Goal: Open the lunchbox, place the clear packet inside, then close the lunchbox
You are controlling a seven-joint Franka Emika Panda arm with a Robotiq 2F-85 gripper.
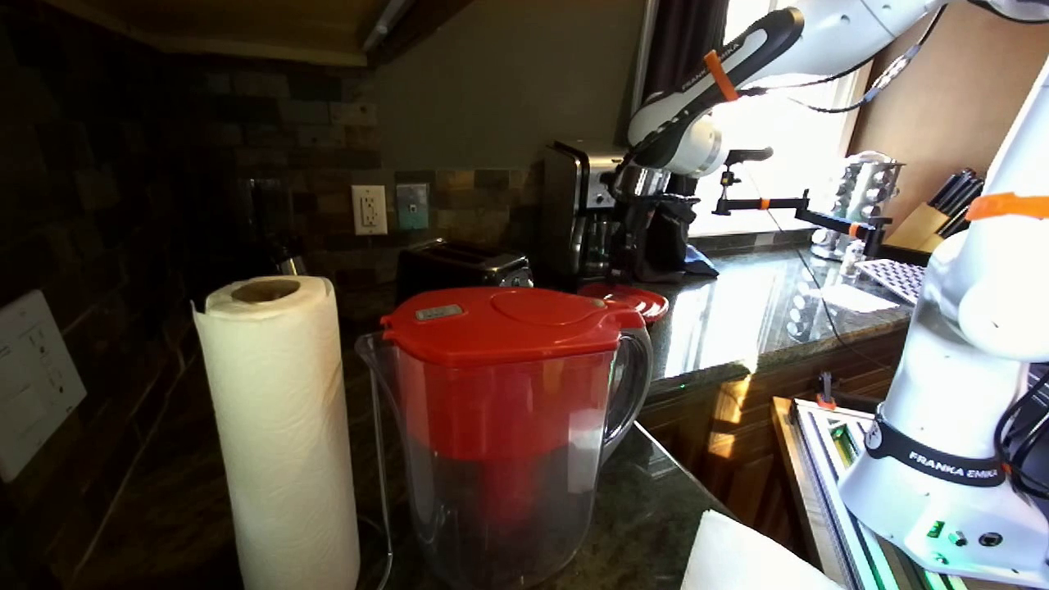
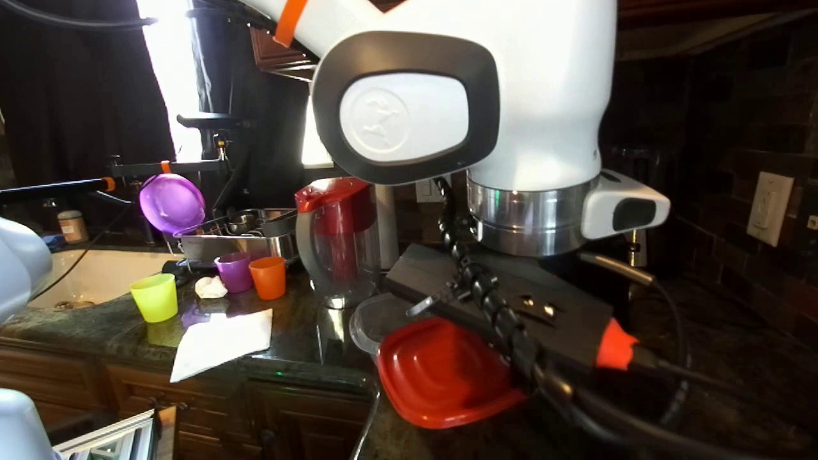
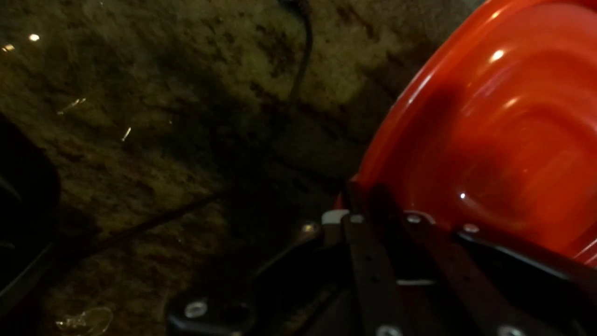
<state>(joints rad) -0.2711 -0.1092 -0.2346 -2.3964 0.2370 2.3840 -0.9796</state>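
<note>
Red lid (image 2: 441, 375) pinched by its rim in your jaws; beside the pitcher (image 2: 342, 255), the lunchbox base (image 2: 381, 314) looks uncovered. You seem done opening; the clear packet, indiscernible here, and closing remain.

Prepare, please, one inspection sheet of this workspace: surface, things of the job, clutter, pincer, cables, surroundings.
Surface: dark speckled stone countertop, glossy, reflecting light.
Job's things: red rounded plastic lid; clear plastic container, partly hidden behind the lid; clear packet cannot be made out with certainty.
Clutter: large clear pitcher with red top; white paper towel roll; yellow-green plastic cup; purple plastic cup; orange plastic cup.
Pincer: black two-fingered pincer, looks closed on the red lid's edge.
Cables: black ribbed cable hangs down in an exterior view.
Surroundings: bright window, white wall outlet, black toaster.
</note>
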